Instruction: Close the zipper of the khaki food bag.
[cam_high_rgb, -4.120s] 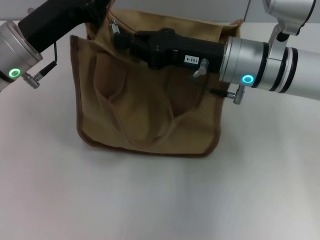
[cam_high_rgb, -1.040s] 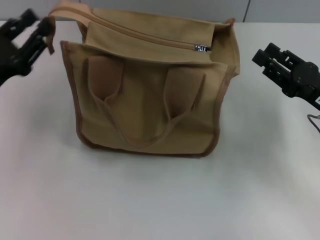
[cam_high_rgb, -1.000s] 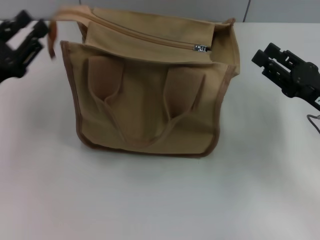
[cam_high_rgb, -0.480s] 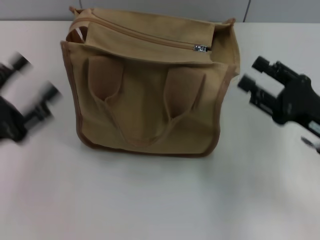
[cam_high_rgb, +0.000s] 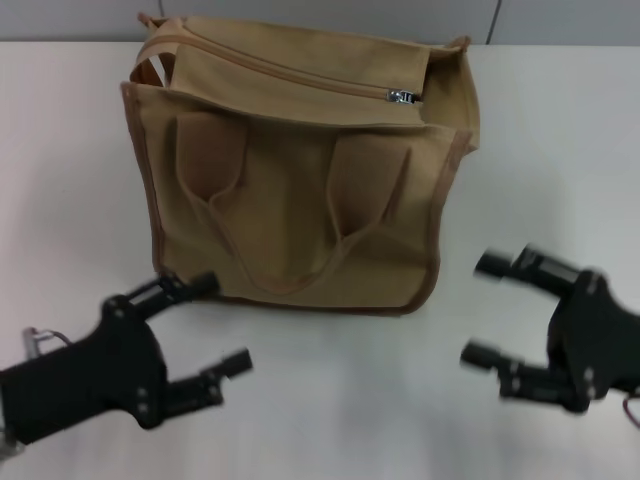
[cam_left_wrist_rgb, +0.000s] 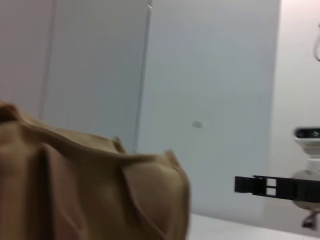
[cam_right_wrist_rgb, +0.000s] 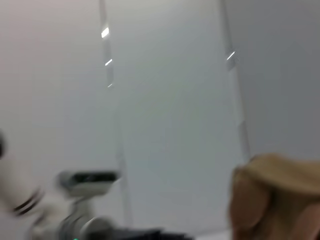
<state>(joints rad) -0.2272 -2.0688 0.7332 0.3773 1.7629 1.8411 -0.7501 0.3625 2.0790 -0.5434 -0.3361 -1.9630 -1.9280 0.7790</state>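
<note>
White desk (cam_high_rgb: 330, 400) carries our khaki food bag (cam_high_rgb: 300, 170), its zipper (cam_high_rgb: 290, 72) run shut, pull near the right end. We have drawn both claws back: left claw (cam_high_rgb: 215, 335) and right claw (cam_high_rgb: 485, 312) gape wide, empty, task apparently finished.

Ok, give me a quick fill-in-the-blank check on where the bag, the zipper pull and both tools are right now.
1. The silver pull tab sits at the robot's ____ end of the zipper.
2. Both tools, left tool and right tool, hold ____.
3. The khaki food bag stands on a ____ table.
4. Both tools hang ____ the bag, nearer the robot.

Missing words: right; nothing; white; in front of
</note>
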